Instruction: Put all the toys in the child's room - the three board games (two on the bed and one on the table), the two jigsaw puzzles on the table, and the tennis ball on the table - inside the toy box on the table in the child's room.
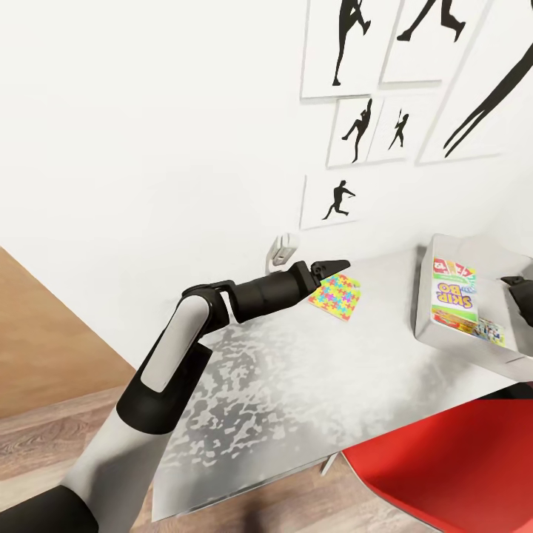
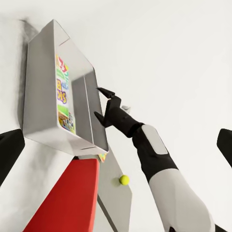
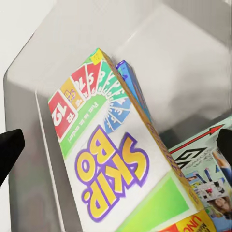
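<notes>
Three game boxes lie in the grey toy box [image 1: 444,248] at the right of the head view: one [image 3: 121,159] printed "SKIP-BO", with a "12" card in its corner, a thin blue box [image 3: 129,79] tucked beside it, and a white-green one [image 3: 205,171] beneath. The right hand [image 2: 104,102] hangs spread wide and empty over the toy box. The left hand [image 1: 331,266], mid-frame, is released just above a jigsaw puzzle [image 1: 337,296] on the counter [image 1: 296,385]. A tennis ball [image 2: 124,180] rests on the darker counter top.
</notes>
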Controlling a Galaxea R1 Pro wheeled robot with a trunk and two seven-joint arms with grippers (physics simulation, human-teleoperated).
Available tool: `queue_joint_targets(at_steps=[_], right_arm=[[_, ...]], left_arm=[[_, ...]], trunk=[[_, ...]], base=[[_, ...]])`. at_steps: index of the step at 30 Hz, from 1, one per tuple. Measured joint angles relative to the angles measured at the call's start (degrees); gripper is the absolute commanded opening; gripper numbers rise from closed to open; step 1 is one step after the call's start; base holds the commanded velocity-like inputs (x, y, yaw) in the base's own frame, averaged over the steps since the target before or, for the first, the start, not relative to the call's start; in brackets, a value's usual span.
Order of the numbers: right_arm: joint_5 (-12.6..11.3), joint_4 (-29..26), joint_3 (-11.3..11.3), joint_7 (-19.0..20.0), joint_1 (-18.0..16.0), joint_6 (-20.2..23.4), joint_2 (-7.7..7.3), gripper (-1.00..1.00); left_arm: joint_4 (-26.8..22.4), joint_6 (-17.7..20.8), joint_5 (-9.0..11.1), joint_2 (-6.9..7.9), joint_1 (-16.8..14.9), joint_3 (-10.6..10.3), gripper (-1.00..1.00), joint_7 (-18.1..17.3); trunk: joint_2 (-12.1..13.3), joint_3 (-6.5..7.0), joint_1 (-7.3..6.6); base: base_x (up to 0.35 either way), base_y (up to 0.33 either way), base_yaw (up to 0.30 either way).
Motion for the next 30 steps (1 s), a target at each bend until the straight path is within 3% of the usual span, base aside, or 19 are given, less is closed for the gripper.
queue_joint_targets(at_steps=[8,12,15,16,18,19,23,24,30], right_arm=[[-0.15,-1.83,0.03,0.21,-0.01,0.21,-0.80,1.00],[-0.23,-5.93,0.18,2.22,0.17,0.55,-0.69,1.00],[-0.23,-11.25,0.25,7.40,1.71,2.30,-0.38,1.00],[-0.21,-11.31,0.25,7.47,1.74,2.33,-0.37,1.00],[-0.21,-14.86,0.37,12.25,3.83,4.23,-0.24,1.00],[-0.19,-14.92,0.37,12.33,3.87,4.26,-0.24,1.00],[-0.11,-22.57,0.62,23.54,8.75,7.03,-0.03,1.00],[-0.07,-22.63,0.62,23.63,8.79,7.04,-0.03,1.00],[-0.17,-32.72,0.55,36.18,15.63,8.77,0.34,1.00]], left_arm=[[0.03,-0.04,0.00,0.09,0.05,0.00,1.00,-0.01],[0.06,-0.05,0.00,0.18,0.18,0.02,1.00,-0.03],[0.07,-0.05,0.00,0.24,0.33,0.07,1.00,-0.06],[0.07,-0.05,0.00,0.24,0.33,0.07,1.00,-0.06],[0.09,-0.05,-0.03,0.28,0.41,0.11,1.00,-0.07],[0.10,-0.05,-0.03,0.28,0.42,0.11,1.00,-0.08],[0.21,-0.10,-0.15,0.35,0.80,0.15,1.00,-0.08],[0.21,-0.11,-0.15,0.34,0.80,0.15,1.00,-0.09],[0.32,-0.57,-2.07,0.38,1.98,0.04,1.00,-0.17]], trunk=[[0.00,0.00,0.00],[0.00,0.00,0.00],[0.00,0.00,0.00],[0.00,0.00,0.00],[0.00,0.00,0.00],[0.00,0.00,0.00],[0.00,0.00,0.00],[0.00,0.00,0.00],[0.00,0.00,0.00]], base=[[0.000,0.000,0.000],[0.000,0.000,0.000],[0.000,0.000,0.000],[0.000,0.000,0.000],[0.000,0.000,0.000],[0.000,0.000,0.000],[0.000,0.000,0.000],[0.000,0.000,0.000],[0.000,0.000,0.000]])
